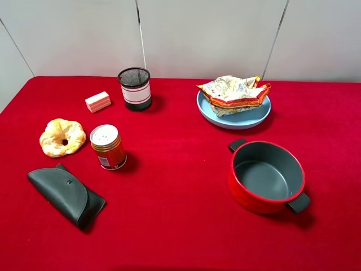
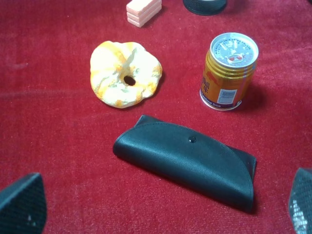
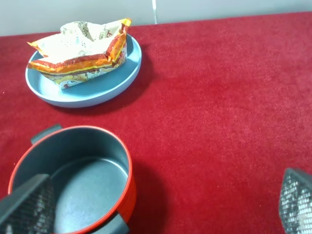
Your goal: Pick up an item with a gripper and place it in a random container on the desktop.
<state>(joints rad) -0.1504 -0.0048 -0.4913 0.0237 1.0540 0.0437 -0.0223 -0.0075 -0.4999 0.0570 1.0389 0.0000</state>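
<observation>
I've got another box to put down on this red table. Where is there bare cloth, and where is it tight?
Bare cloth runs down the middle, between the gold-orange can and the red pot with grey inside, and along the front edge right of the black leather pouch. The left side is crowded: the ring-shaped bread, can and pouch sit close together.

Little of the robot shows: each tool's two dark fingertips point(image 2: 22, 204), faced with fine cross-hatched mesh-textured pads point(image 3: 295, 200). The right tool's pads look greyer, with pale specks near their edges.
</observation>
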